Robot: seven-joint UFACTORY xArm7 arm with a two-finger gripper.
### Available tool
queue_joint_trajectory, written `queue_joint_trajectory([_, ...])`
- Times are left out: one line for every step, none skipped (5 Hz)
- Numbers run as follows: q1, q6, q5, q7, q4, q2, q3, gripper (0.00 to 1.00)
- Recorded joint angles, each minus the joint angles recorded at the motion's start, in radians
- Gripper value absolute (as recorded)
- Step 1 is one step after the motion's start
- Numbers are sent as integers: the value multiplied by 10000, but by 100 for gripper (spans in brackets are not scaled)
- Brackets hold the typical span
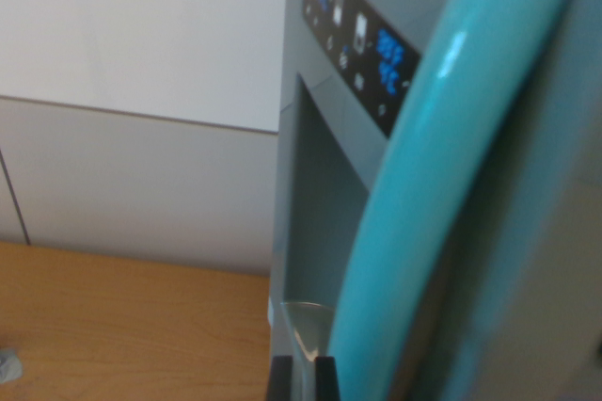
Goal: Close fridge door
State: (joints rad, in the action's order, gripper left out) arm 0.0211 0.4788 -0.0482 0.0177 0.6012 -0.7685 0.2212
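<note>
Where the fingers [301, 377] enter at the bottom edge, only two dark tips show, their spread indeterminable. Fridge door [324, 194] and its teal handle [442, 184] fill the right; wooden bench [132, 326] lies open left.

Handle [442, 194] before fridge door [329, 184], wall [141, 90] left.

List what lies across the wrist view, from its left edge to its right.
White wall panels above the wooden surface → grey fridge door with its dispenser recess → dark control panel with blue digits → curved teal handle.
</note>
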Motion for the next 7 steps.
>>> queue_joint_trajectory([0,0,0,0,0,0,0,100])
queue_joint_trajectory([0,-10,0,0,257,456,16,100])
queue_joint_trajectory([0,-10,0,0,257,456,16,100])
queue_joint_trajectory([0,-13,0,0,428,831,7,100])
queue_joint_trajectory([0,-13,0,0,428,831,7,100])
queue_joint_trajectory([3,-14,0,0,601,1186,-96,100])
queue_joint_trajectory([3,-14,0,0,601,1186,-96,100])
